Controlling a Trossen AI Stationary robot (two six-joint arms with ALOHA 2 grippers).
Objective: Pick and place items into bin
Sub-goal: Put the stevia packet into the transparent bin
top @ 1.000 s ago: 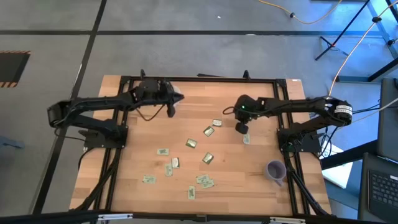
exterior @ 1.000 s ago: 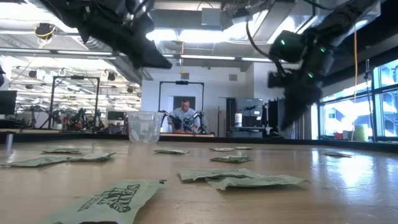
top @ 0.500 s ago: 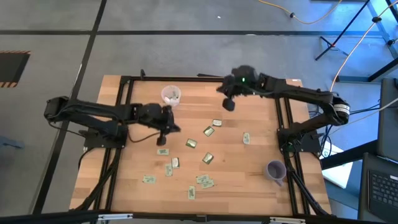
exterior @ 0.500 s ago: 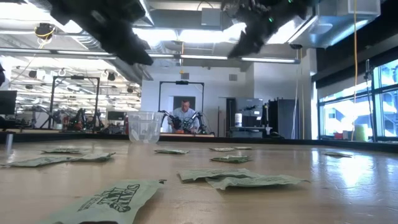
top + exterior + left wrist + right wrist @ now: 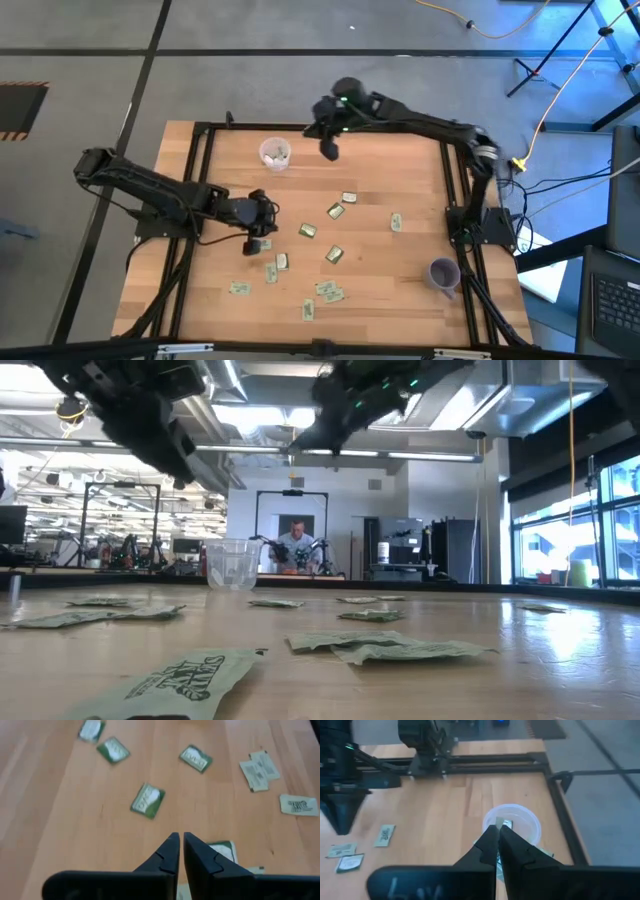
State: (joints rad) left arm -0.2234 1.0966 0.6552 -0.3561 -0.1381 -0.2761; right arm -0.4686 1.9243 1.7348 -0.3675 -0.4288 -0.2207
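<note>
Wooden tabletop [image 5: 400, 270], pale planks, edged by a black frame. Purple translucent cup [image 5: 443, 273] upright near the tabletop's right edge. Grey floor around, crossed by dark lines; yellow cable [image 5: 480, 28] lying on it beyond the tabletop. Low view: person [image 5: 296, 547] seated far back in the room, lit ceiling strips overhead.
</note>
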